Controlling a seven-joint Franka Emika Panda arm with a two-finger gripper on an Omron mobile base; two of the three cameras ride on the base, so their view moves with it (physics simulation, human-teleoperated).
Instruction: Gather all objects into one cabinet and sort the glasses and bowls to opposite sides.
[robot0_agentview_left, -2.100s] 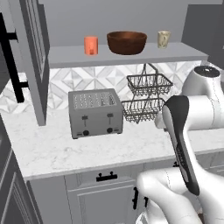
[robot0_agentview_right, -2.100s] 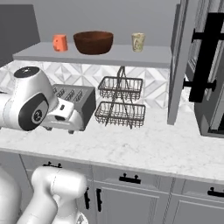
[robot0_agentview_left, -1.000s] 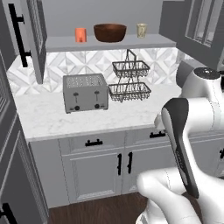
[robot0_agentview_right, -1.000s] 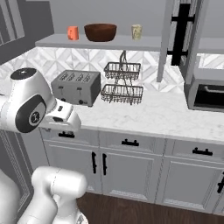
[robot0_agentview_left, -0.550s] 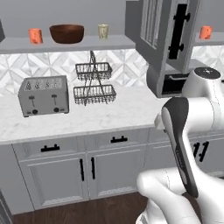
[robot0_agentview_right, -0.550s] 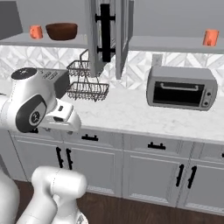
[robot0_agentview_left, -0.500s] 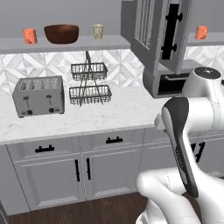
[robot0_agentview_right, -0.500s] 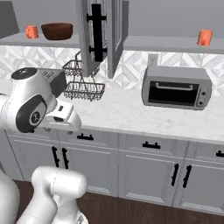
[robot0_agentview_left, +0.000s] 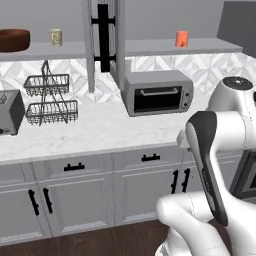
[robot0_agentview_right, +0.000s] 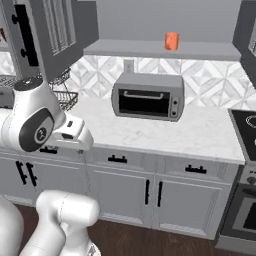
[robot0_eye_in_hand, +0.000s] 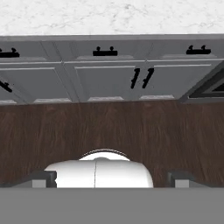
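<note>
The brown wooden bowl (robot0_agentview_left: 12, 40) and the cream patterned mug (robot0_agentview_left: 55, 36) stand on the grey shelf (robot0_agentview_left: 65, 50) at the far left. One orange mug (robot0_agentview_left: 182, 38) (robot0_agentview_right: 172, 41) stands alone on the right-hand shelf (robot0_agentview_right: 200, 51), above the toaster oven. The second orange mug is out of view past the left edge. A tall cabinet door (robot0_agentview_left: 103, 40) (robot0_agentview_right: 37, 35) with a black bar handle stands open between the two shelves. My gripper (robot0_eye_in_hand: 111, 179) points down at the wooden floor, open, with nothing between its fingertips (robot0_eye_in_hand: 43, 179).
A grey toaster oven (robot0_agentview_left: 157, 92) (robot0_agentview_right: 147, 97) sits on the marble counter (robot0_agentview_left: 100, 127). Wire racks (robot0_agentview_left: 47, 97) and a toaster (robot0_agentview_left: 7, 112) stand to the left. A stove (robot0_agentview_right: 247, 125) lies to the right. Low drawers and doors (robot0_eye_in_hand: 109, 74) face the dark floor.
The base has driven right along the counter, so the whole scene slid left. The toaster oven and the lone orange mug now sit near the centre. The arm's pose is unchanged.
</note>
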